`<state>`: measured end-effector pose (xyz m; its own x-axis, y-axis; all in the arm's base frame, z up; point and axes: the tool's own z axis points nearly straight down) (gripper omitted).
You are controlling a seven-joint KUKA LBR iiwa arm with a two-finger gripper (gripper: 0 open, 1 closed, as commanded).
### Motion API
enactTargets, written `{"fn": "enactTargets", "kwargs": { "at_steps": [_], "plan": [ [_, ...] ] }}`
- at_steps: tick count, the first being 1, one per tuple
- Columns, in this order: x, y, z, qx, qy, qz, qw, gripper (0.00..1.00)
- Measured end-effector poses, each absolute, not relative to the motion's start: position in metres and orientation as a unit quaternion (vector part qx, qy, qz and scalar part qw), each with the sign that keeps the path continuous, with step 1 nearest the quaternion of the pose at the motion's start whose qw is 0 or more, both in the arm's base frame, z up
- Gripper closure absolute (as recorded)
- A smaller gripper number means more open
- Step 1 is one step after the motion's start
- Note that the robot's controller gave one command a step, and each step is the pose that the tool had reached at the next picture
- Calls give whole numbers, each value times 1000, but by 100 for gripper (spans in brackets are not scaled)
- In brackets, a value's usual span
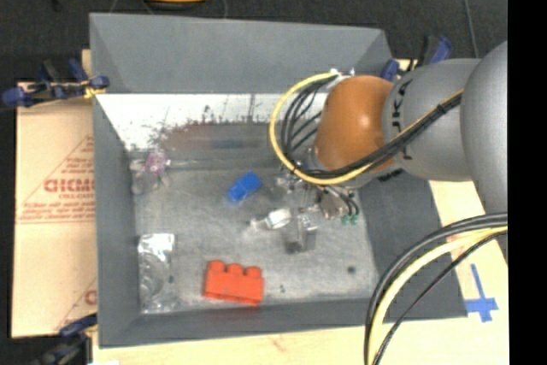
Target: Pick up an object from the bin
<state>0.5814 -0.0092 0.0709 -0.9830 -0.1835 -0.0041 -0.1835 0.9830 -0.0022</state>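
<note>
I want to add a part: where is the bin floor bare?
Bare floor lies between the blue block and the orange brick, and right of the brick. It is crowded around the gripper, where a small clear piece lies.

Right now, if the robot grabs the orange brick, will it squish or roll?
The orange brick looks like hard studded plastic, so probably stiff. It lies flat with boxy sides, so it likely slides rather than rolls.

A silver-grey rounded arm (466, 120) carries a glossy orange wrist cover (352, 120) looped with yellow and black cables (273, 132).
</note>
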Motion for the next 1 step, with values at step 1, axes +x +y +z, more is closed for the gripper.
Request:
{"fn": "enactTargets", "kwargs": {
  "at_steps": [1],
  "plan": [
    [581, -9, 71, -93, 996, -1, 2, 100]
  ]
}}
